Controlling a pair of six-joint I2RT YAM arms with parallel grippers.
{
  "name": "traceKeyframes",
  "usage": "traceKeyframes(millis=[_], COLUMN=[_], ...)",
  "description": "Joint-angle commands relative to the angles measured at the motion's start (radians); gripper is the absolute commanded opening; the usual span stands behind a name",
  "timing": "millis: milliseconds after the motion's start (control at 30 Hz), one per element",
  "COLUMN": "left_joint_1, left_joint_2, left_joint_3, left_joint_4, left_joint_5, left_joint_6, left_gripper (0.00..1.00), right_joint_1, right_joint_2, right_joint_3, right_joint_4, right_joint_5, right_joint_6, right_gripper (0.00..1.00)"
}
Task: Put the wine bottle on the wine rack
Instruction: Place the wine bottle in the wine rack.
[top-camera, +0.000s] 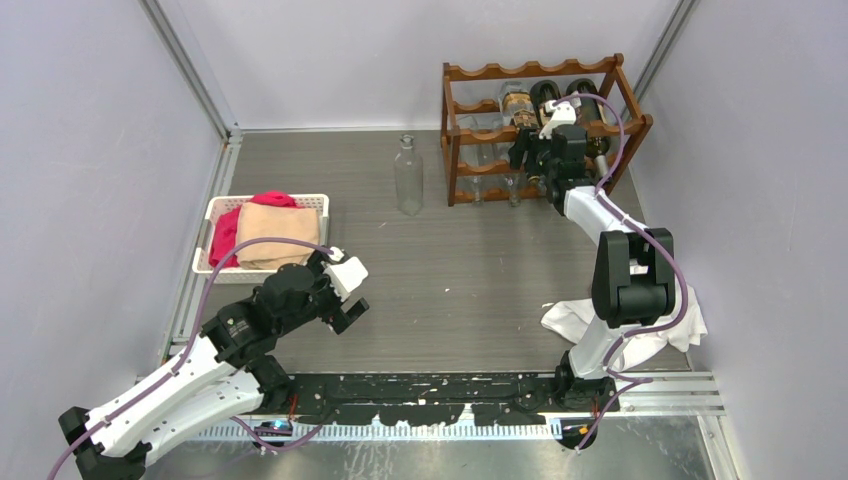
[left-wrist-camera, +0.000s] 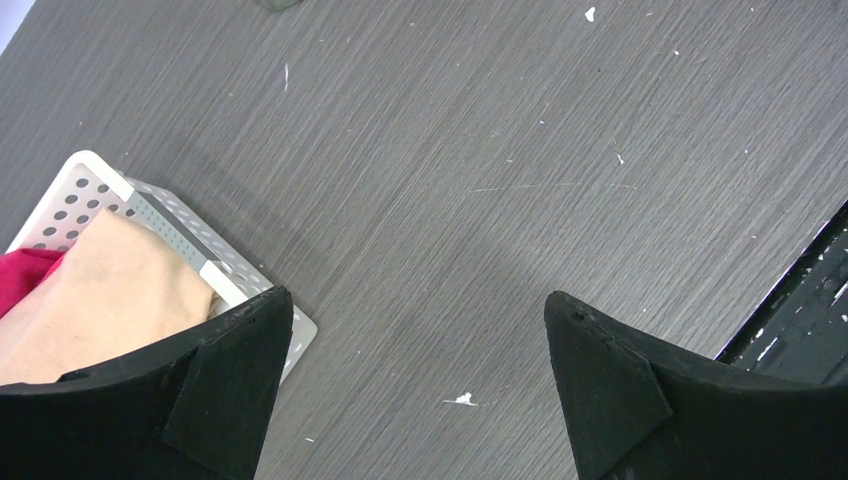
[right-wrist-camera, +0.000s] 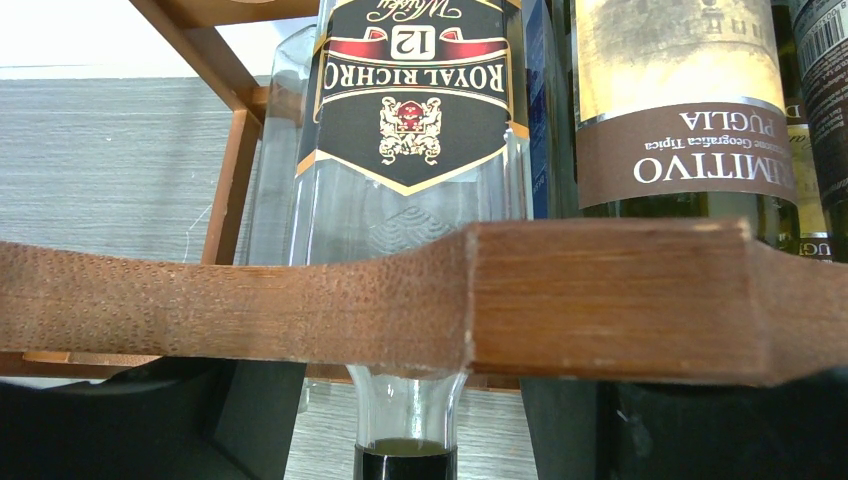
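While the wine bottle (right-wrist-camera: 410, 120) lies on the wine rack (right-wrist-camera: 600, 300) just ahead of the right hand (right-wrist-camera: 410, 400), its neck points back into the gap of that open hand, which seems not to touch it.

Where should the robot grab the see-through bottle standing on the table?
Probably the clear bottle by its slim neck, coming in level from the near side. It stands upright, apart from the wine rack, so that side is open.
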Motion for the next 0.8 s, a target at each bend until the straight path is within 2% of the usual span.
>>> traceKeyframes(millis=[0,767], left_joint_1=[0.006,0.009], left_joint_2=[-0.007,-0.006], left_joint_3=[0.005,0.005], left_joint_4=[0.048,0.048], left_joint_5=[0.015,0.021], left_joint_6=[0.011,0.011], left_gripper=[0.95,0.95], right_joint_1=[0.014,0.014], right_joint_2=[-0.005,0.0], right_joint_3=[0.064,0.075], right_joint_4=[0.068,0.042], right_joint_5=[-0.035,-0.039], right_joint_6=[0.02,0.015], right_gripper=[0.62,0.75])
